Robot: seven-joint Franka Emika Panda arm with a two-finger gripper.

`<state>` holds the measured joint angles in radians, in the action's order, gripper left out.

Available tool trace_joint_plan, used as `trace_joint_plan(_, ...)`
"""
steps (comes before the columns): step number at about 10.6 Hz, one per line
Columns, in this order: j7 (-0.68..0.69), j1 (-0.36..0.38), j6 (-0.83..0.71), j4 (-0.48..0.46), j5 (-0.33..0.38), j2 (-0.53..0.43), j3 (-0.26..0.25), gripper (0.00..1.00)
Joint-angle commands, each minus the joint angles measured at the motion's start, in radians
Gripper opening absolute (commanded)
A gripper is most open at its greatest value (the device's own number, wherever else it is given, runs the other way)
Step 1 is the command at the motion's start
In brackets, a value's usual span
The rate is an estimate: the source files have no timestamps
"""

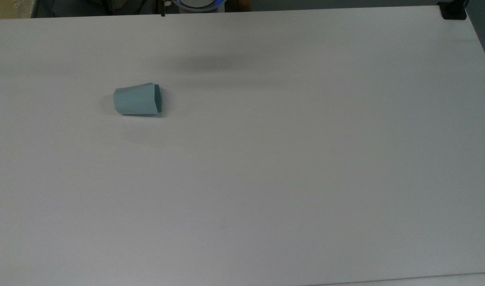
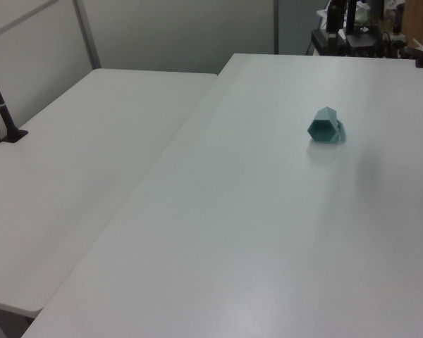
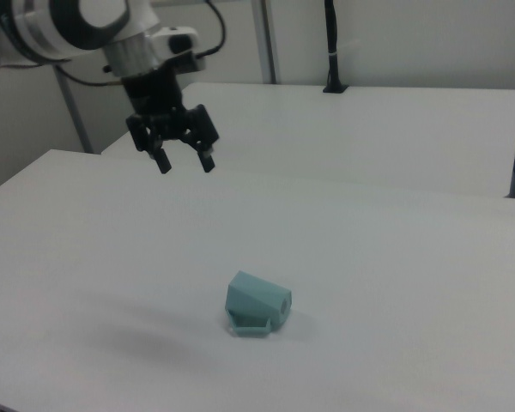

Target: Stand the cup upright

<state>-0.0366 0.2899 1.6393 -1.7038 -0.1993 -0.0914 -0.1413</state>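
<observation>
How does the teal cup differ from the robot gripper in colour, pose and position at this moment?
Colour: the cup is pale teal; the gripper is black.
Pose: the cup lies on its side, its handle against the table; the gripper points downward with its fingers apart.
Position: the cup rests on the table; the gripper hangs in the air, apart from the cup.
Shared: both are over the same white table.

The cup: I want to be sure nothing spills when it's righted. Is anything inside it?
The cup lies on its side on the table. Its visible mouth looks empty; the interior toward the base is hidden.
</observation>
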Motion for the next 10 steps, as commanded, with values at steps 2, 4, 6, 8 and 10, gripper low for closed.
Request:
trace_joint_plan(2,-0.346,0.155,-0.016,-0.040,-0.303,0.086,0.063,1.00)
trace_joint_plan(4,-0.516,0.227,0.037,-0.088,-0.437,0.154,0.065,1.00)
trace_joint_plan(6,-0.649,0.302,0.073,-0.178,-0.619,0.191,0.066,1.00)
trace_joint_plan(8,-0.649,0.342,0.074,-0.262,-0.715,0.193,0.066,1.00)
trace_joint_plan(10,-0.649,0.318,0.079,-0.267,-0.716,0.222,0.068,1.00)
